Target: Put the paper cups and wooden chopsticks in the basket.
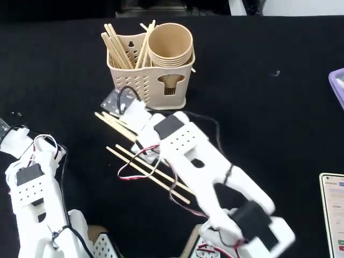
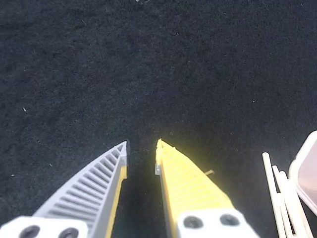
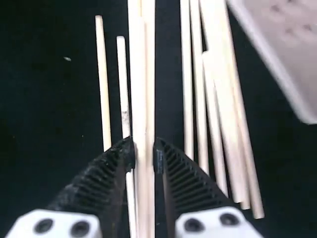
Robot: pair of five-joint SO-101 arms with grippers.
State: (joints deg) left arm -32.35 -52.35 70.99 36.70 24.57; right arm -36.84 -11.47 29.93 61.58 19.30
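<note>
Right pincer point(image 3: 143, 151) clenched on wooden chopsticks point(image 3: 141, 74) next to the basket point(image 1: 140, 86); left pincer point(image 2: 141, 148) empty.
Right pincer pinches two sticks from the loose bunch lying flat on the black table point(image 1: 269, 134), just in front of the basket, with the rest of the bunch beside it. Stacked paper cups point(image 1: 170, 43) sit in one basket compartment, and more wooden chopsticks lean in the other. Left pincer hangs low over bare table off to the left, jaws slightly parted, gripping nothing.

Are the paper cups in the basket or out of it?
In: the stacked paper cups stand upright inside the basket.
</note>
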